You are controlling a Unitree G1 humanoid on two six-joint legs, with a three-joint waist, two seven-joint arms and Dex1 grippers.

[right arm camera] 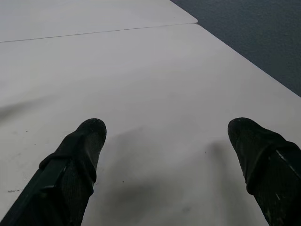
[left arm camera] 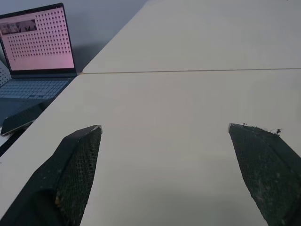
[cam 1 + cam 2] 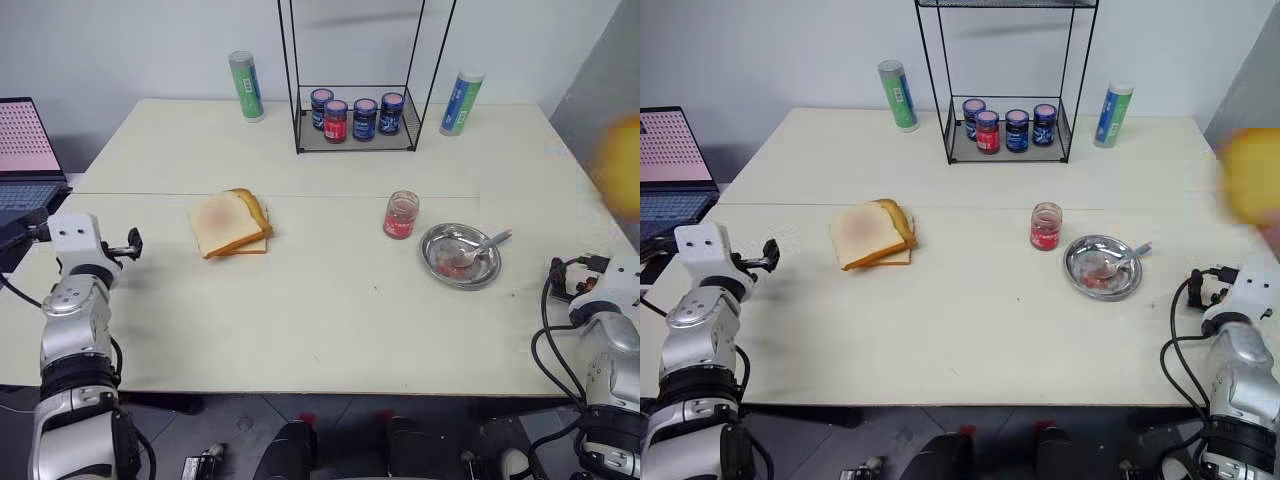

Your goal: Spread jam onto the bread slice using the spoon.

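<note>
The bread slice (image 3: pixel 225 223) lies flat at the table's middle left, resting on another pale slice. The small clear jar of red jam (image 3: pixel 401 215) stands lidless right of centre. Beside it, a round steel dish (image 3: pixel 445 268) holds the spoon (image 3: pixel 490 243) and some red smears. My left gripper (image 2: pixel 164 129) hovers open and empty over the table's left edge, well left of the bread. Over the right edge, right of the dish, my right gripper (image 1: pixel 167 126) is open and empty too.
A black wire rack (image 3: pixel 355 130) at the back holds several dark-lidded jars. A green tube (image 3: pixel 246 87) and a blue-green tube (image 3: pixel 461 102) stand on either side of it. An open laptop (image 3: pixel 25 150) sits off the table's left. A blurred yellow shape (image 3: pixel 622 165) shows far right.
</note>
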